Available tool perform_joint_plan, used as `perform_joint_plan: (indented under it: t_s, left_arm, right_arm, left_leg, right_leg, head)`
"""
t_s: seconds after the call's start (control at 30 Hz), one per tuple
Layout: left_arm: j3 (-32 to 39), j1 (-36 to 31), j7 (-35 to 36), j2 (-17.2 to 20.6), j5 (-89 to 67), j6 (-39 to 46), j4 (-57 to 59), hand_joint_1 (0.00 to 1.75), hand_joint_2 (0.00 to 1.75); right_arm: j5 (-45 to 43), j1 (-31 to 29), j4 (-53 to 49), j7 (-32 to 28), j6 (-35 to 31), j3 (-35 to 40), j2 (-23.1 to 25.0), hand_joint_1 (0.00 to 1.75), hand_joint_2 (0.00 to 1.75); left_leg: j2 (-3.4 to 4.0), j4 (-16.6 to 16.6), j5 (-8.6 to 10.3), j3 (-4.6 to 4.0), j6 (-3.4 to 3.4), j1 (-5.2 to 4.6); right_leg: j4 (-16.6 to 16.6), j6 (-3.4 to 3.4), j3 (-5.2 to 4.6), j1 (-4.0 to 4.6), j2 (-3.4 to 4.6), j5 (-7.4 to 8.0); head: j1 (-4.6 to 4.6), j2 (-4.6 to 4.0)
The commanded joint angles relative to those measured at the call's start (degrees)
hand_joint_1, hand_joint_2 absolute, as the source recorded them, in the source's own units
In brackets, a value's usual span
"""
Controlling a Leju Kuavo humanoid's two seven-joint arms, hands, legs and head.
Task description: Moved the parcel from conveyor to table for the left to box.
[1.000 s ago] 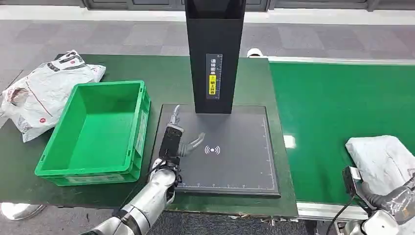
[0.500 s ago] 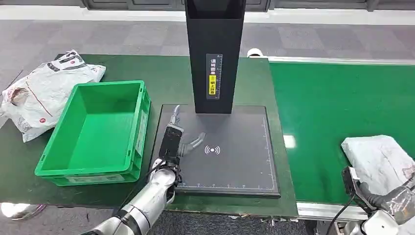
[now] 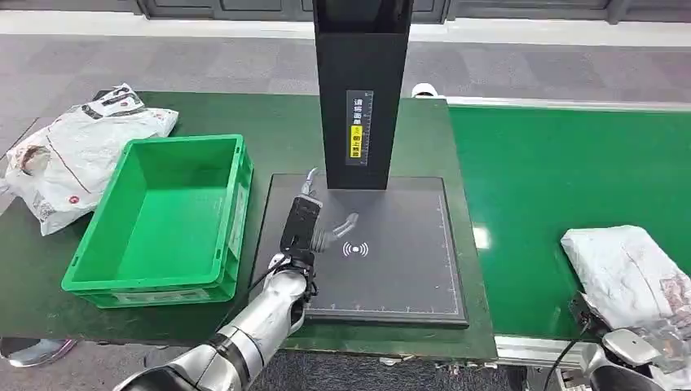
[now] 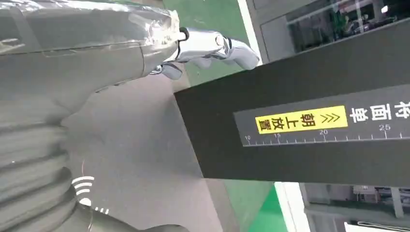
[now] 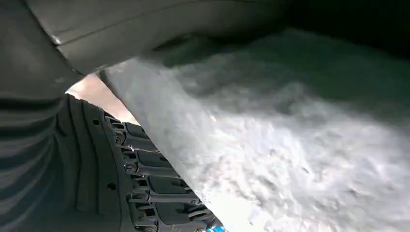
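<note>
One white parcel (image 3: pixel 623 273) is seen on the green conveyor (image 3: pixel 554 187) at four o'clock, the right hand (image 5: pixel 72 159) open against it; the left hand (image 3: pixel 314 228) is held empty, fingers spread, over the black scanner pad (image 3: pixel 399 269).

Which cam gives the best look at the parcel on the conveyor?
Head view: the white parcel lies on the green conveyor near the picture's right edge, its outline and crumpled surface mostly visible. The right wrist view shows the same wrapping very close and blurred, beside the right robot hand. The left wrist view faces the black scanner column instead.
</note>
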Motion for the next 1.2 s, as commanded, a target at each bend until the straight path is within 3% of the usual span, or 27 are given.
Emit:
perform_joint_plan:
  t_s: [0.03, 0.13, 0.17, 0.2, 0.37, 0.4, 0.63, 1.13, 1.2]
  left_arm:
    - [2.6, -3.03, -0.4, 0.17, 0.42, -0.49, 5.74, 0.0, 1.75]
    - [2.59, -3.17, -0.54, 0.15, 0.37, -0.9, 5.85, 0.0, 1.75]
    - [2.72, -3.16, -0.56, 0.16, 0.45, -0.82, 5.81, 0.0, 1.75]
    - [3.07, -2.95, -0.75, 0.25, 0.55, -0.42, 5.58, 0.0, 1.75]
    - [3.35, -2.6, -0.88, 0.55, 0.52, -0.52, 5.28, 0.0, 1.75]
    - [3.98, -2.28, -0.95, 0.65, 0.7, 0.1, 4.98, 0.0, 1.75]
    - [4.79, -1.26, -1.14, 1.38, -0.08, 1.22, 3.51, 0.0, 1.75]
    - [4.83, -1.27, -0.98, 1.44, -0.13, 1.15, 3.29, 0.0, 1.75]
    - [5.19, -0.84, -0.64, 1.61, -0.66, 1.6, 2.34, 0.0, 1.75]
  right_arm:
    - [-0.07, -1.21, 7.12, 4.07, 0.92, 3.05, -0.61, 0.0, 1.75]
    - [-0.07, -0.29, 6.93, 4.07, 0.71, 3.75, -0.52, 0.0, 1.75]
    - [-0.07, -0.09, 6.63, 4.07, 0.19, 3.93, -0.26, 0.12, 1.75]
    - [-0.12, 0.04, 6.25, 3.63, -1.62, 3.7, 0.16, 1.75, 1.75]
    - [-0.38, -0.64, 6.45, 2.66, -2.2, 3.18, 0.68, 1.75, 1.75]
    - [-0.68, -1.04, 6.05, -0.05, -6.41, 2.44, 1.25, 1.75, 1.75]
    - [-0.26, -3.92, 4.41, -7.14, -19.53, 1.88, 4.34, 1.75, 1.75]
    - [-0.27, -3.58, 4.53, -7.24, -19.97, 1.78, 4.35, 1.75, 1.75]
    - [-0.49, -3.37, 3.66, -10.53, -25.14, 1.05, 5.02, 1.75, 1.75]
  left_leg:
    - [-0.01, -0.05, 0.04, 0.05, 0.01, 0.02]
    - [-0.04, -0.13, 0.11, 0.04, 0.05, 0.02]
    - [-0.05, -0.06, 0.07, 0.04, 0.06, 0.04]
    - [-0.06, -0.01, 0.05, 0.03, 0.06, 0.06]
    - [-0.02, -0.09, 0.07, 0.04, 0.06, -0.01]
    - [-0.02, -0.03, 0.04, 0.0, 0.06, 0.02]
    - [0.25, -0.1, 0.02, -0.07, 0.03, 0.0]
    - [0.08, -0.07, 0.05, -0.21, 0.04, -0.01]
    - [0.13, -0.09, 0.05, -0.19, 0.03, -0.02]
  right_leg:
    - [-0.11, 0.0, 0.08, 0.02, -0.01, 0.06]
    - [-0.24, 0.04, 0.13, 0.03, -0.04, 0.14]
    - [-0.18, 0.09, 0.14, 0.04, -0.03, 0.13]
    - [-0.19, 0.12, 0.16, 0.06, -0.03, 0.13]
    - [-0.23, 0.11, 0.15, -0.01, 0.01, 0.15]
    - [-0.2, 0.12, 0.12, 0.01, 0.01, 0.15]
    - [-0.15, 0.08, -0.06, 0.0, 0.28, 0.19]
    - [-0.06, 0.11, -0.19, -0.03, 0.13, 0.14]
    - [-0.08, 0.1, -0.18, -0.03, 0.17, 0.15]
  head:
    - [0.0, 0.0]
    - [0.0, 0.0]
    - [0.0, 0.0]
    - [0.0, 0.0]
    - [0.0, 0.0]
    - [0.02, 0.0]
    - [0.02, 0.0]
    - [0.02, 0.0]
    - [0.02, 0.0]
